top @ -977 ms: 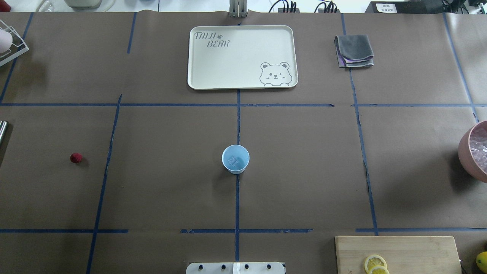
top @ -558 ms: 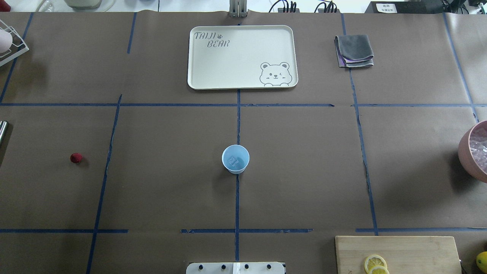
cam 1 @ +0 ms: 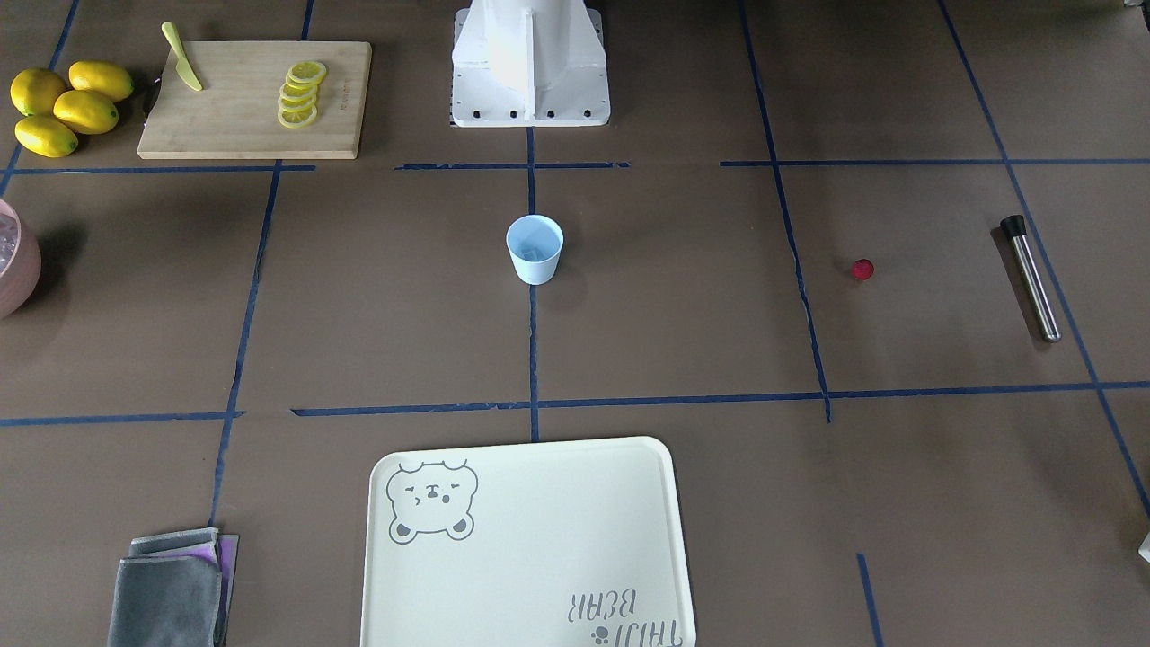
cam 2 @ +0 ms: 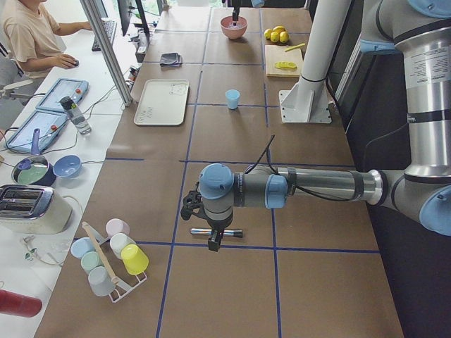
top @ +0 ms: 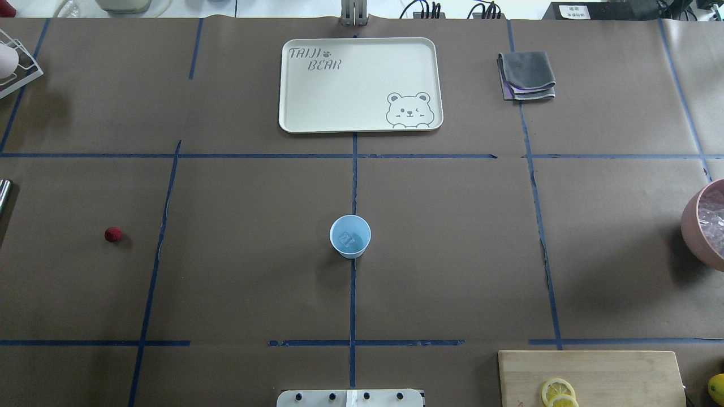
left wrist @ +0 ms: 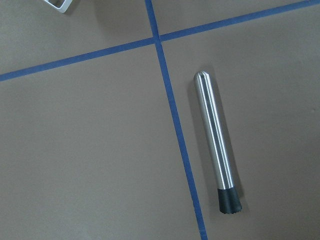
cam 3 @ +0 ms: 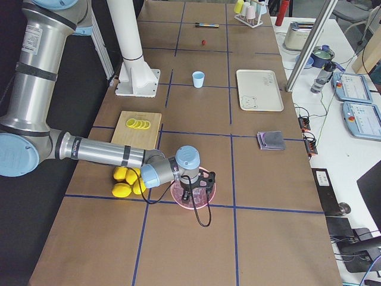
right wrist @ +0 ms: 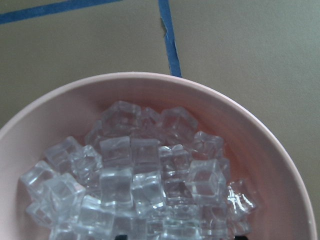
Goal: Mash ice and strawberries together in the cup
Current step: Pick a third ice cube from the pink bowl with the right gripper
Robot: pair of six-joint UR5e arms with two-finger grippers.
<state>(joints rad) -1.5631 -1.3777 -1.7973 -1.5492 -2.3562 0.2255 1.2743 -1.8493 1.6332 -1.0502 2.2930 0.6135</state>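
Note:
The pale-blue cup (top: 350, 236) stands upright at the table's middle, with one piece of ice (top: 345, 239) in its bottom. The dark-red strawberry (top: 113, 234) lies on the table far to the cup's left. More ice (right wrist: 140, 185) fills the pink bowl (top: 701, 226) at the right edge. My left gripper (cam 2: 211, 243) hangs over a steel muddler (left wrist: 215, 145) lying flat. Into the bowl reaches my right gripper (cam 3: 193, 192). The left gripper is open; the right is mostly open, though whether it is closing, I cannot tell.
A cream bear tray (top: 294, 85) and a folded grey cloth (top: 527, 75) lie at the far side. Near the robot's right are a cutting board (cam 1: 243, 99) with lemon slices (cam 1: 299, 94), a knife and whole lemons (cam 1: 67, 106). A cup rack (cam 2: 106, 257) stands beyond the muddler; a person (cam 2: 32, 35) sits alongside.

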